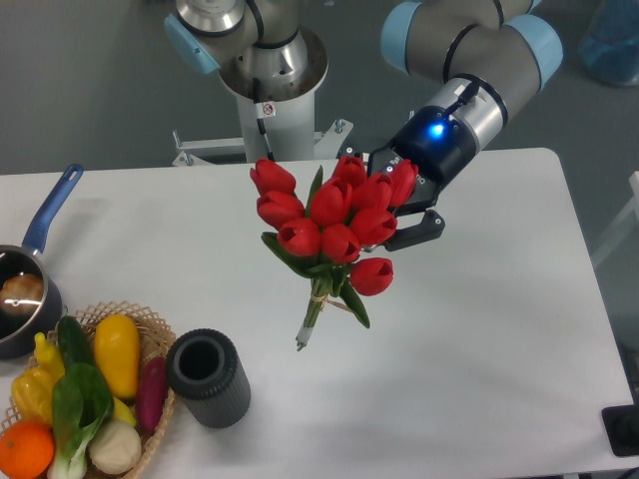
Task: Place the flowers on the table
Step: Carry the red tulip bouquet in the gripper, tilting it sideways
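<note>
Flowers [334, 215]: red tulip bunch, held up over the middle of the table [479, 329], tilted, stem ends pointing down-left; whether the tips touch the surface cannot be told.
Gripper [404, 205]: mostly hidden behind the blooms; fingers judged closed on the flowers at head level, exact grip not visible.
Risk, release: if let go at this height, the bunch would drop onto the table.
Risk, crush: soft petals may be pinched by the fingers.
Risk, collision: dark cylinder [209, 377] stands near the stem ends, lower left; it may be knocked by a leftward sweep.
Materials: petals smooth and glossy; stems thin, tied; table white, matte, flat.
Clutter: wicker basket [150, 324] of vegetables and pot [25, 299] at left, well apart.
</note>
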`<state>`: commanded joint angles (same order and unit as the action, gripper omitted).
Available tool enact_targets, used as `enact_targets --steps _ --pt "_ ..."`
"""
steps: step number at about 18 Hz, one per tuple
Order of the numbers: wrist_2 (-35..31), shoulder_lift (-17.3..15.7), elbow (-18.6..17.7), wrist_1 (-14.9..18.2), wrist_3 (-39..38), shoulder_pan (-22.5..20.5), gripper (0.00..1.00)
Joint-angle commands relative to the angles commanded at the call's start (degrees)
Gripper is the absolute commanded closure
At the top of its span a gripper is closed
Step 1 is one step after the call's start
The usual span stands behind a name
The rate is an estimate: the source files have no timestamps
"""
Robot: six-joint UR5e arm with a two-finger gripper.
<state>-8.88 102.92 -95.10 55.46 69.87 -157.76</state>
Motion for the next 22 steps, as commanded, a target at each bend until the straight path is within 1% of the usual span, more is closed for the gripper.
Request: enact_targets --steps 8,14,19,20,22 --pt "0.17 -0.35 -0.09 0.09 0.0 -0.44 0.71" --pt "0.0 -1.32 1.32 0.26 -0.97 -4.21 0.71" --pt "-0.18 -1.84 2.64 0.26 -0.97 -5.71 0.72" --pt "-0.7 -2.28 2.64 0.26 -0.88 -5.97 0.72" --pt "-6.91 -2.99 2.72 0.18 -0.79 -6.24 0.73"
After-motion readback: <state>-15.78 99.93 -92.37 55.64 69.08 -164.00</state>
